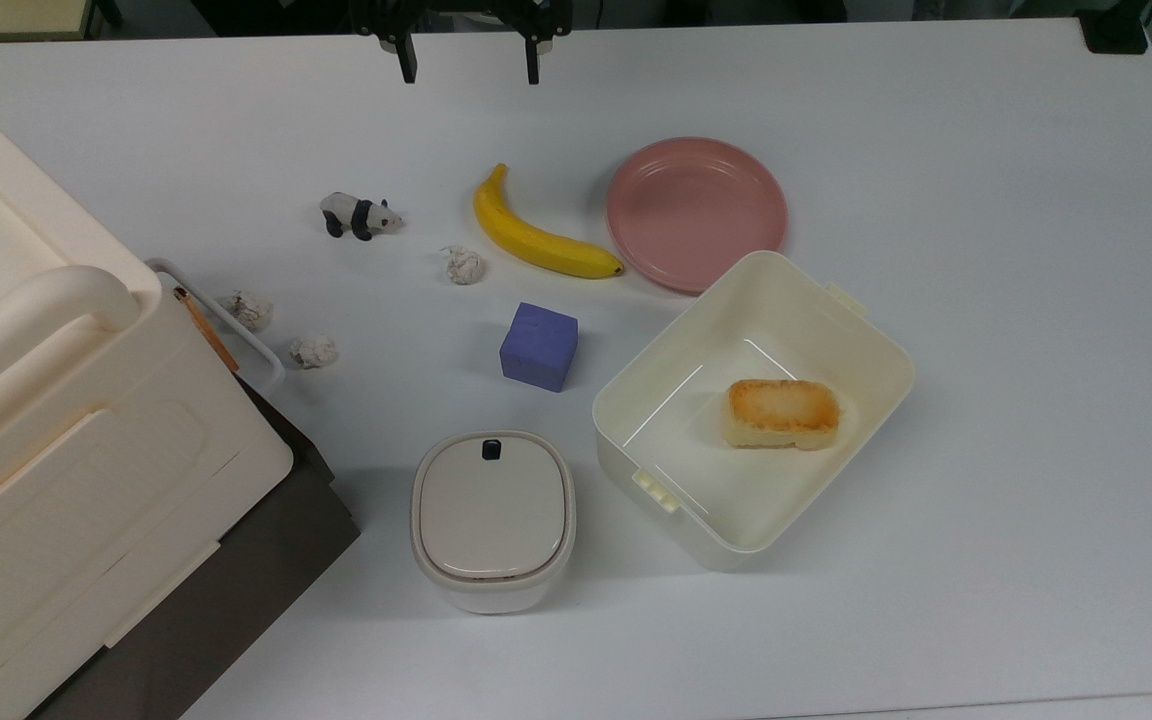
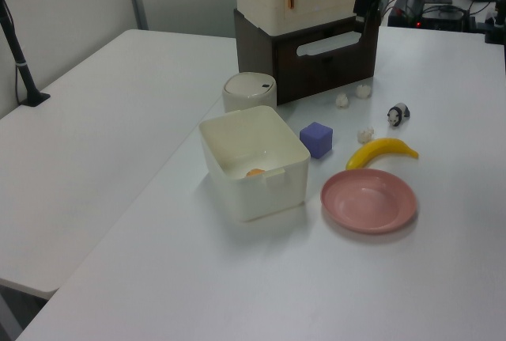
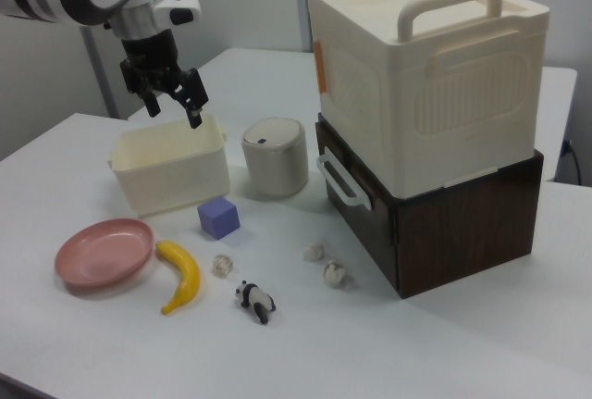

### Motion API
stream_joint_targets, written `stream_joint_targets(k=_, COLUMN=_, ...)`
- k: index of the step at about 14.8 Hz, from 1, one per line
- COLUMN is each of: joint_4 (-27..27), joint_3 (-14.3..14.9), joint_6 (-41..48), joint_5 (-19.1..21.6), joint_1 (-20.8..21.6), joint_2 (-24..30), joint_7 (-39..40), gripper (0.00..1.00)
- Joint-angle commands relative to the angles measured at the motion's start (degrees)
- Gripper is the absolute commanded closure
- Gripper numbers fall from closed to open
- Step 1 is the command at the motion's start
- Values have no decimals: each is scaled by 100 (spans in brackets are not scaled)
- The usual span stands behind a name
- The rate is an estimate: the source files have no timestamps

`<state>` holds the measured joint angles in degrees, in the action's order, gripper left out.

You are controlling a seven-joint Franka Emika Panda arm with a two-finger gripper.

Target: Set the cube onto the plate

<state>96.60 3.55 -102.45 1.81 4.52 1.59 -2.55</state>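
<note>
The tool (image 3: 172,101) hangs high in the air, its two dark fingers pointing down and spread well apart with nothing between them; in the right view the arm's white, rounded wrist runs off the picture's upper left, and in the top view the finger tips (image 1: 404,68) poke in from the upper edge.

On the white table (image 1: 986,300), nearest in the right view, stands a small panda figure (image 3: 254,300), then a curved yellow banana (image 3: 181,275) and crumpled paper balls (image 3: 222,265). The cube (image 1: 538,346) — matte, blue-purple, softly edged — sits on the table between the banana and a lidded round-cornered pot (image 1: 492,518), apart from both. The plate (image 1: 696,212), pink and shallow-rimmed, lies bare just beside the banana's tip. Behind it a cream tub (image 1: 753,408) holds a toasted bread piece (image 1: 782,412) — the tub's near corner hides part of the plate's rim in the top view. A large cream handled crate (image 3: 425,70) rests on a dark wood box (image 3: 462,218).
</note>
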Motion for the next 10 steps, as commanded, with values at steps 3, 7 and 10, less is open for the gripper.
stream_joint_targets(k=3, joint_4=139, joint_3=58, joint_6=-3, joint_5=-84, joint_1=120, joint_2=105, joint_7=27, gripper=0)
stream_joint_targets(k=7, joint_4=157, joint_3=58, joint_6=32, joint_5=-84, joint_1=120, joint_2=113, joint_7=27, gripper=0)
stream_joint_targets(k=10, joint_4=166, joint_3=58, joint_6=24, joint_5=-84, joint_1=120, joint_2=113, joint_7=27, gripper=0)
